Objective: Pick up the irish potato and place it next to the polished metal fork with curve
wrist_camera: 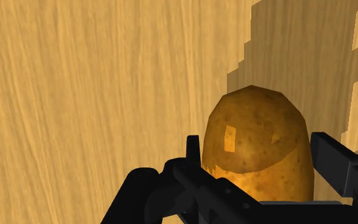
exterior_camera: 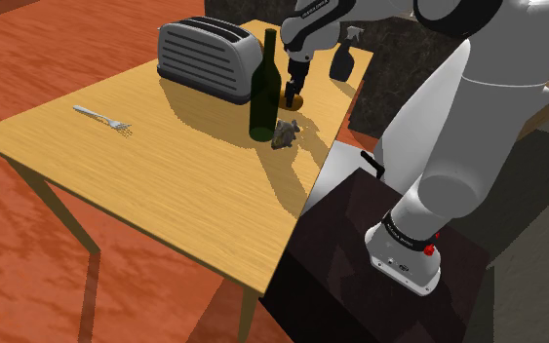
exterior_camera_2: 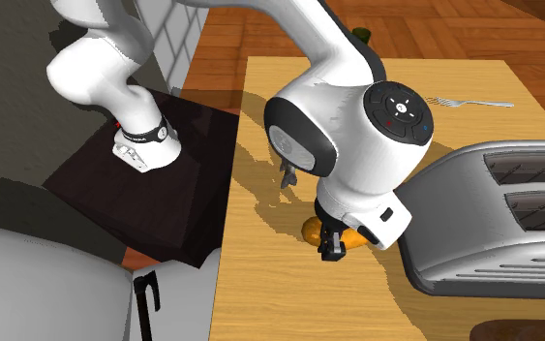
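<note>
The brown-skinned potato (exterior_camera: 297,99) sits near the far edge of the wooden table (exterior_camera: 165,185), between the dark bottle (exterior_camera: 265,88) and the table's far side. My black gripper (exterior_camera: 296,88) comes straight down on it. In the wrist view the potato (wrist_camera: 260,121) stands between my two fingers, which press against both its sides; the gripper (wrist_camera: 255,156) is shut on it. From the second exterior view the potato (exterior_camera_2: 311,231) peeks out beneath the hand (exterior_camera_2: 333,247). The metal fork (exterior_camera: 103,118) lies far off toward the shoulder view's left, also seen as the fork (exterior_camera_2: 473,101).
A silver toaster (exterior_camera: 207,57) stands close beside the potato, and the toaster (exterior_camera_2: 493,213) nearly touches the hand. A small grey crumpled object (exterior_camera: 285,133) lies in front of the bottle. The dark stand (exterior_camera: 360,273) abuts the table's right edge.
</note>
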{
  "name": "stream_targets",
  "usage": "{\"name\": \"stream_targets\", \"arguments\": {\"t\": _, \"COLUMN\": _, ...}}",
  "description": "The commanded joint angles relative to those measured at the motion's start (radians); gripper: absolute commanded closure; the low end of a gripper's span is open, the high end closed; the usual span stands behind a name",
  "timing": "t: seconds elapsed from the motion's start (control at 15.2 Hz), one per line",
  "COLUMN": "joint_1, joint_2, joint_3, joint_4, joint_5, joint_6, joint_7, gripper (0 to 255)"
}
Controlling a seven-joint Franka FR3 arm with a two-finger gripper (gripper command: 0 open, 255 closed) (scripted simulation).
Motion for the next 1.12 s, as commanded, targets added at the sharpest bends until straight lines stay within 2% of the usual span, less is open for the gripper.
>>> {"name": "stream_targets", "arguments": {"t": 0.0, "joint_1": 0.000, "joint_2": 0.001, "joint_3": 0.000, "joint_4": 0.000, "joint_5": 0.000, "joint_6": 0.000, "joint_7": 0.000, "gripper": 255}}
{"name": "stream_targets", "arguments": {"t": 0.2, "joint_1": 0.000, "joint_2": 0.000, "joint_3": 0.000, "joint_4": -0.001, "joint_5": 0.000, "joint_6": 0.000, "joint_7": 0.000, "gripper": 255}}
{"name": "stream_targets", "arguments": {"t": 1.06, "joint_1": 0.007, "joint_2": -0.079, "joint_3": -0.008, "joint_4": 0.077, "joint_5": -0.030, "joint_6": -0.153, "joint_7": 0.022, "gripper": 255}}
